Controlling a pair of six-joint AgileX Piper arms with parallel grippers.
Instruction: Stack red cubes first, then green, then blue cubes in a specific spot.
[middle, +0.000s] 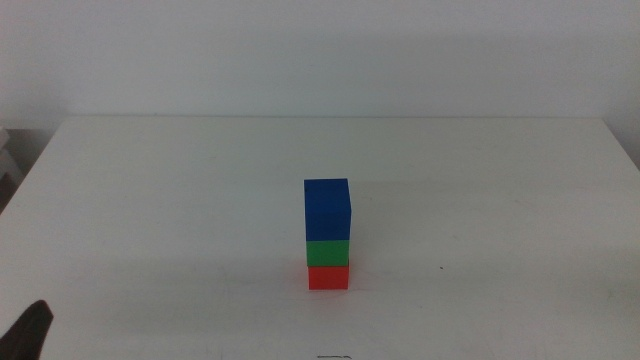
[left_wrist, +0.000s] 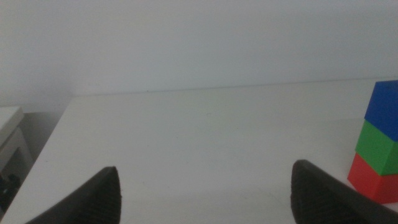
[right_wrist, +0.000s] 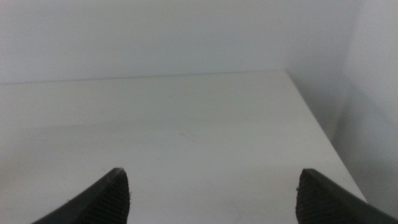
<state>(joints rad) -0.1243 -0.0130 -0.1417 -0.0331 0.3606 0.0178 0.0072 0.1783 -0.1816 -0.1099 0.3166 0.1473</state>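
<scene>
White table (middle: 150, 200) w/ a three-cube tower near its middle, a bit toward the front edge. Red cube (middle: 328, 277) sits on the tabletop at the bottom, green cube (middle: 327, 252) rests directly on it, blue cube (middle: 327, 209) sits on top of the green; all three touch and look squarely aligned, tower upright. Left gripper (left_wrist: 205, 193) is well apart from the tower, raised near the table's front-left corner, jaws spread wide w/ nothing between them; the tower shows at the edge of its wrist view. Right gripper (right_wrist: 214, 196) is also away from the tower, jaws spread wide and holding nothing, facing bare tabletop near the table's right edge.
</scene>
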